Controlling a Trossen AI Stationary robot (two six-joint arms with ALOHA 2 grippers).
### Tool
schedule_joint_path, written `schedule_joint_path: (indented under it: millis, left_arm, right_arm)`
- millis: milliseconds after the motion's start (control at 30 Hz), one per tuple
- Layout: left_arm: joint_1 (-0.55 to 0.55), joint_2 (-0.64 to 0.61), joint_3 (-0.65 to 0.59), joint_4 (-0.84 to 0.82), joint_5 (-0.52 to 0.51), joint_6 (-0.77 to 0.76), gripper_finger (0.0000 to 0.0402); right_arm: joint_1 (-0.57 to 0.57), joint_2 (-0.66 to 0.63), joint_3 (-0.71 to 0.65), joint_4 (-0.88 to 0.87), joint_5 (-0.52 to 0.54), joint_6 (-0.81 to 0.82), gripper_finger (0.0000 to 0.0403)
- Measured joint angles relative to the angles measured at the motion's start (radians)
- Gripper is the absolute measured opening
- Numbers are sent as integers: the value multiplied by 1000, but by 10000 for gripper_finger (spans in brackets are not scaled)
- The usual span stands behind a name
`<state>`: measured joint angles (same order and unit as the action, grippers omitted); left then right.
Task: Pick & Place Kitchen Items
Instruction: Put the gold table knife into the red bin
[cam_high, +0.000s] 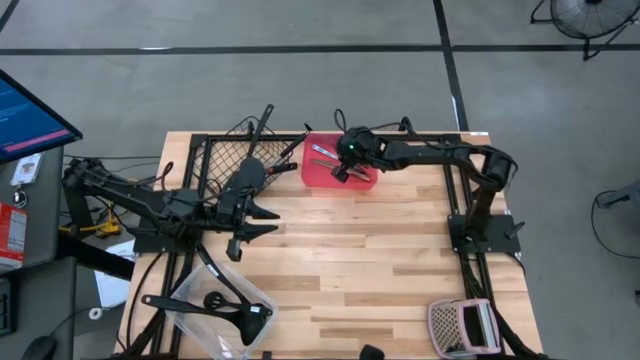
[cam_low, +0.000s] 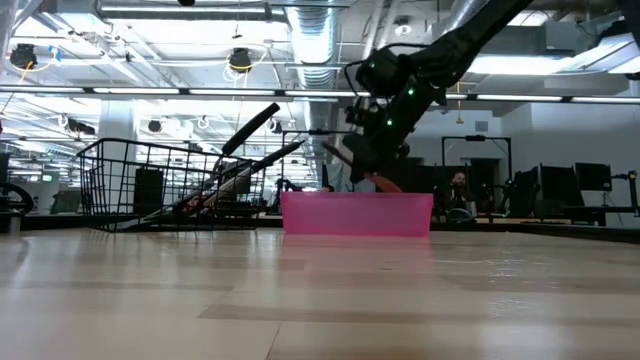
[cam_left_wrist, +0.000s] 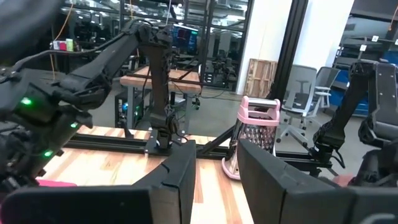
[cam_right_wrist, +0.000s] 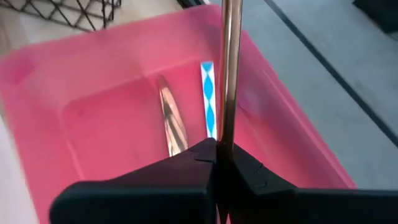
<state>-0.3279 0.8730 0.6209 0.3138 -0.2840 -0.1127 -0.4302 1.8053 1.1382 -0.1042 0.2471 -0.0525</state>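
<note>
holding a copper stick over the red tray

hovering above the red tray at the table's far edge, the right gripper is clenched on a slim copper stick, which stands out past its fingertips. a silver metal piece and a blue-and-white patterned stick already lie in the tray. more black utensils sit in the black wire basket at the far left corner, and others in the clear tub at the near left corner.

the likely trouble, as i judge it: the pinch is narrow and sits at one end of the stick, so it could swivel or slide, and a release from this height could bounce it off the tray's rim onto the table.

the left gripper waits near the table's left edge beside the basket, fingers part-way apart; nothing shows between them. the low view hides the tray's contents behind its wall, and the stick's held end is buried in the fingers.
</note>
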Motion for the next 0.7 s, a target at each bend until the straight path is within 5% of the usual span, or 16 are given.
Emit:
schedule_joint_path:
  millis: [700]
  left_arm:
    - [0,0,0,0,0,-2,102]
  right_arm:
    - [-5,79,86,-89,-17,16,13]
